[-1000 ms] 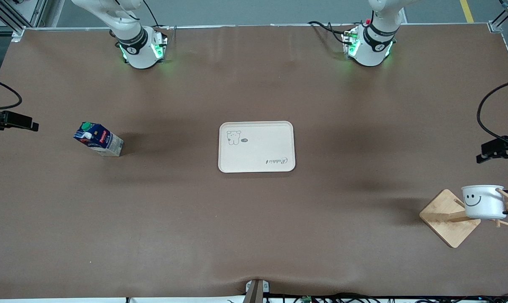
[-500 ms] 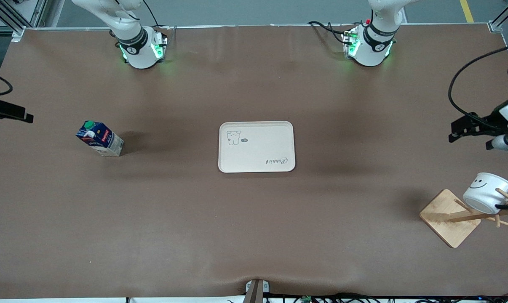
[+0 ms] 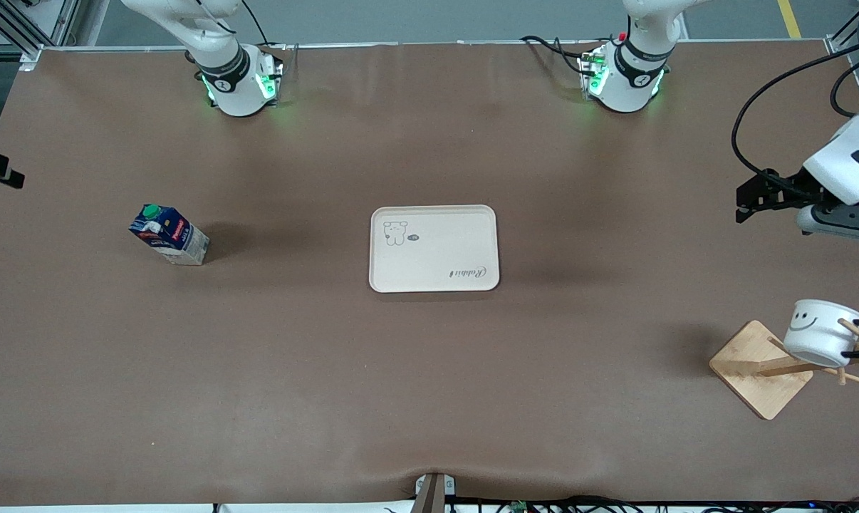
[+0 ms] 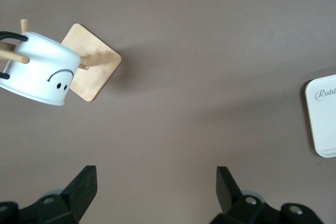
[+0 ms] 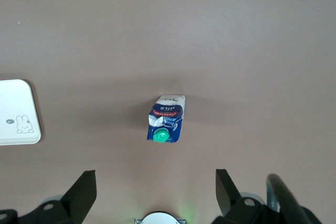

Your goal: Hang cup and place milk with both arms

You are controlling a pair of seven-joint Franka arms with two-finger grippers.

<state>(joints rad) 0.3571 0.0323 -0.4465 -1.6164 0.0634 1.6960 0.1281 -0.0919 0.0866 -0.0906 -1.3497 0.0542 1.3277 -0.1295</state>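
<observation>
The white cup (image 3: 821, 333) with the smiley face hangs by its black handle on a peg of the wooden rack (image 3: 757, 370), near the left arm's end of the table. It also shows in the left wrist view (image 4: 39, 74). My left gripper (image 3: 744, 203) is open and empty, up in the air over bare table beside the rack (image 4: 156, 182). The dark blue milk carton (image 3: 167, 236) with the green cap stands on the table toward the right arm's end (image 5: 167, 120). My right gripper (image 3: 9, 174) is open and empty, high over the table's edge (image 5: 156, 184).
A pale tray (image 3: 434, 248) with a small animal drawing lies in the middle of the table, with nothing on it. It shows at the edge of both wrist views (image 4: 323, 116) (image 5: 18, 113). Brown table cover lies all round.
The left gripper has risen and drawn away from the rack toward the bases; the cup has swung on its peg. The right gripper has drawn away from the milk toward the table's edge.
</observation>
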